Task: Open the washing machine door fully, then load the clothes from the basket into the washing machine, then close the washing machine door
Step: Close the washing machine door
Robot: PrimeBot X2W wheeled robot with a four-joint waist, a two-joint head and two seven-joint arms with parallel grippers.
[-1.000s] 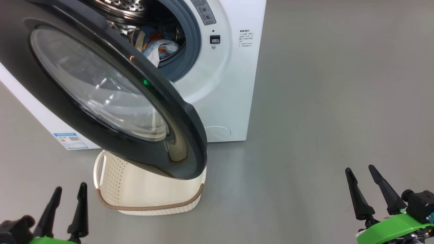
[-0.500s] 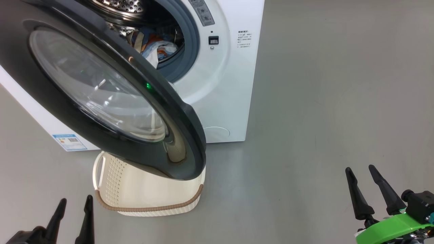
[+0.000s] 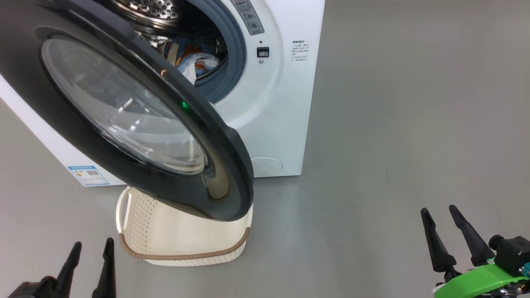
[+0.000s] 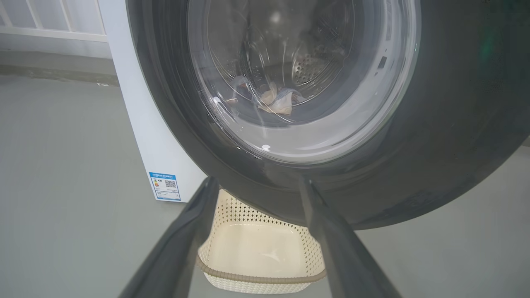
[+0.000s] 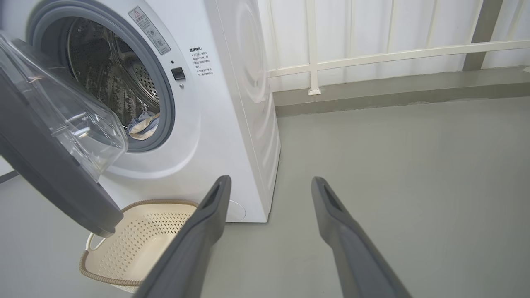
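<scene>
Door [image 3: 124, 107] of the washer [image 3: 269, 124] stands open, swung out from the washer's front, its black rim hanging over the basket [image 3: 182, 240]. That basket sits on the floor [image 3: 393, 124] just in front of the washer, its bare bottom showing. Clothes [image 3: 194, 62] lie low inside the washer's drum [image 5: 103, 62]. Left gripper [image 3: 94, 242], fingers spread and holding nothing, hovers in front of the washer, below the door and just beside the basket. Right gripper [image 3: 438, 209], likewise spread and holding nothing, hangs well off the washer's right front corner.
</scene>
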